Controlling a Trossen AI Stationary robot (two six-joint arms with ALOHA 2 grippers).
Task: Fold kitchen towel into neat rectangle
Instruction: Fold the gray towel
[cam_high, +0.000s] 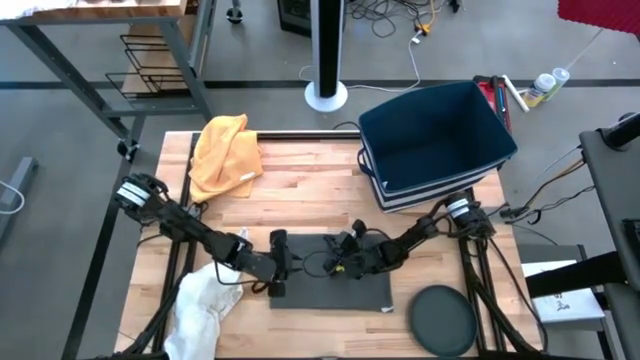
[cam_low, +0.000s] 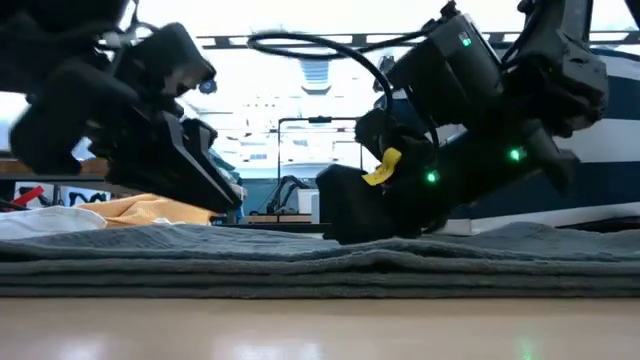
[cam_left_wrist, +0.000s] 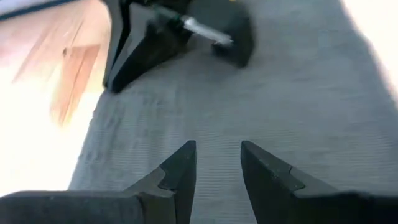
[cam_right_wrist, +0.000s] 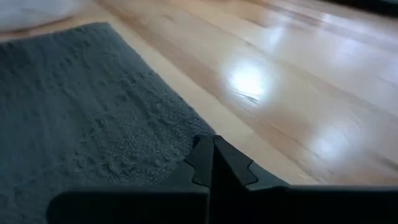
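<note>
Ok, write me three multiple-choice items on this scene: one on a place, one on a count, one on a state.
1. Where does the yellow towel lie?
A. far left of the table
B. in the bin
C. on the grey towel

2. How many cloths are on the table?
A. one
B. three
C. five

3. How do the right end effector fingers stand?
A. wide open
B. shut
C. out of view

Answers:
1 A, it sits by the far left corner.
2 B, the yellow, the white towel and the grey towel.
3 B, the wrist view shows no gap between the fingers.
</note>
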